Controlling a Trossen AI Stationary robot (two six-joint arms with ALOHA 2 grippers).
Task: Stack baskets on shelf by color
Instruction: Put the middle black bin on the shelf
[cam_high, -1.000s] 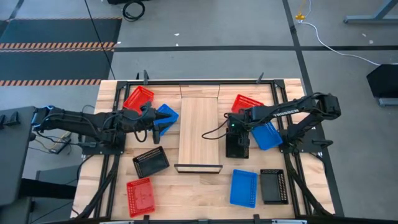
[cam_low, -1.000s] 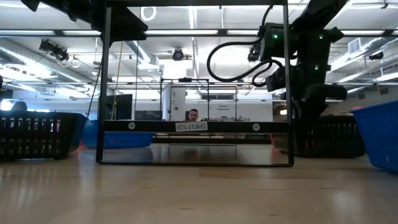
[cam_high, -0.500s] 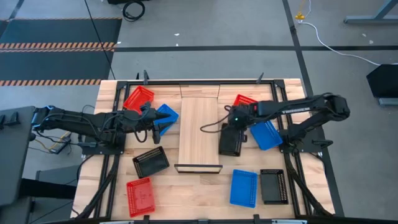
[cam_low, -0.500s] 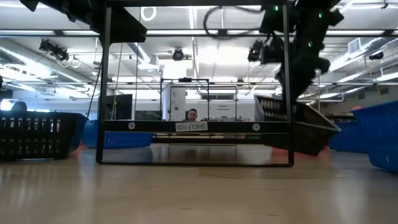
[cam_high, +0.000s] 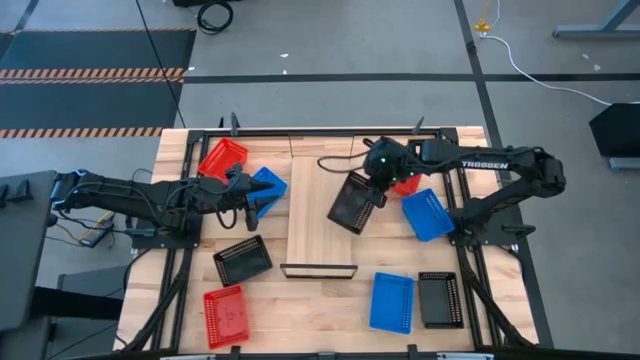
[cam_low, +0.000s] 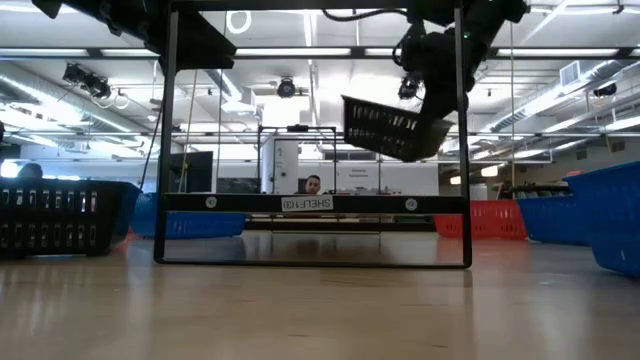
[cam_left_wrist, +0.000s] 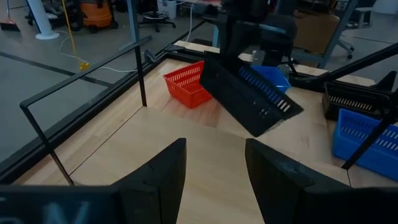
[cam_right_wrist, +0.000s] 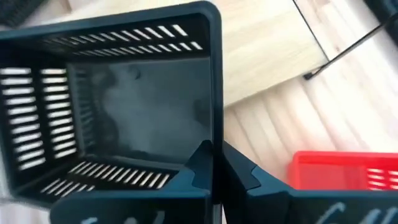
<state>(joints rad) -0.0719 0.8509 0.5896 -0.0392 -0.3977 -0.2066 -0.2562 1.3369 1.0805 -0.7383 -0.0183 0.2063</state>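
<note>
Since the earlier frame, the right gripper (cam_high: 375, 185) has lifted a black perforated plastic basket (cam_high: 352, 203) off the table and carried it toward the long light-wood shelf board (cam_high: 320, 212); the fingers are clamped on one wall of it (cam_right_wrist: 210, 163). The basket hangs in the air, tilted, over the shelf's right edge, its long axis running diagonally across the board. In the low view it sits high, level with the upper part of the shelf's thin black metal frame (cam_low: 465, 140).

Behind the gripper lies a red mesh basket (cam_high: 405, 178), with a blue mesh basket (cam_high: 428, 215) just beside it. Nearer the front edge are another blue basket (cam_high: 392, 302) and a black one (cam_high: 439, 299), side by side.

The right arm reaches in from the right, bent at the elbow. The left gripper (cam_high: 252, 196) waits over a blue basket (cam_high: 268, 188) left of the shelf, fingers apart and holding nothing.
</note>
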